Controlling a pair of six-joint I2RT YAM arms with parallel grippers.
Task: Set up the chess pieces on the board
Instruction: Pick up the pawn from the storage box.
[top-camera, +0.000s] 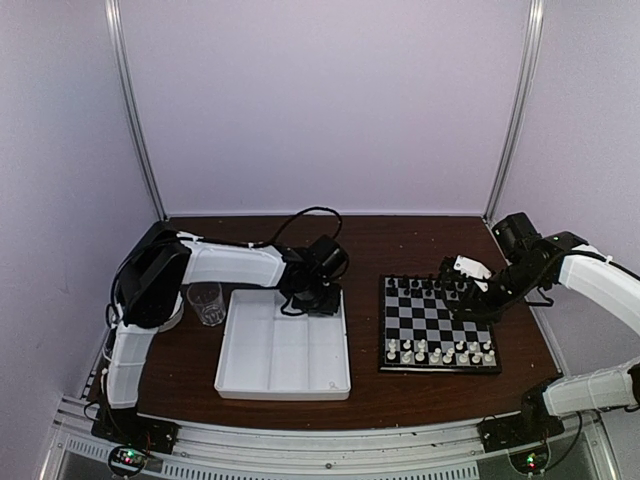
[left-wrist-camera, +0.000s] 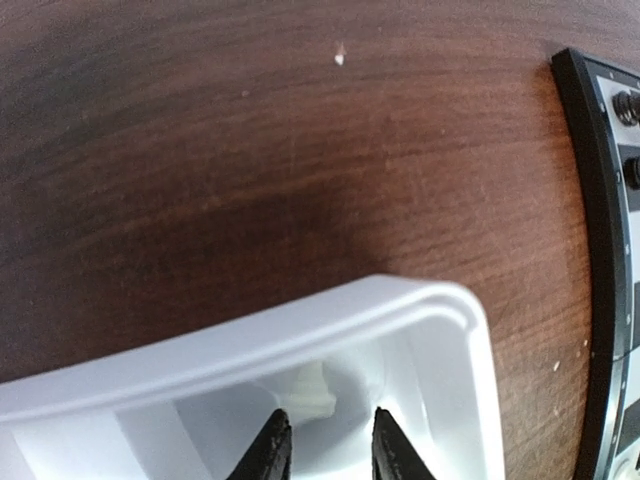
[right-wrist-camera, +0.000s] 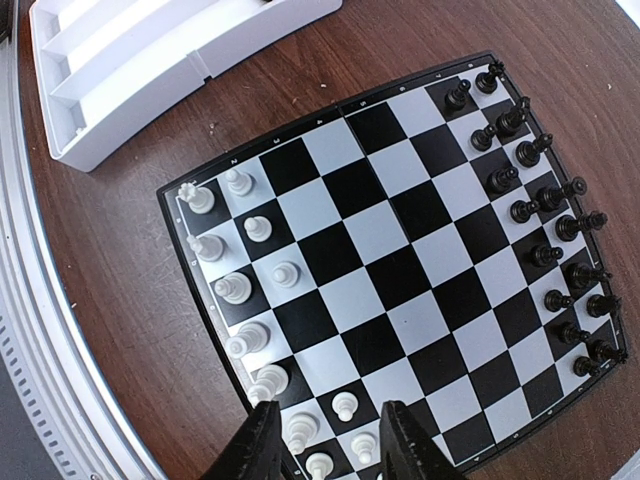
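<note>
Dark wood bench (left-wrist-camera: 250, 180). My left claw (left-wrist-camera: 325, 450): jaws apart in the tray (left-wrist-camera: 300, 340) corner. Right claw (right-wrist-camera: 330, 440): apart, empty, above the board (right-wrist-camera: 400, 260) and chess pieces (right-wrist-camera: 257, 228).

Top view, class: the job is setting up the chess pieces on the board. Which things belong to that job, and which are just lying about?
Belong to the job: board, white chess pieces, black chess pieces, white three-compartment tray.
Lying about: clear cup.
</note>
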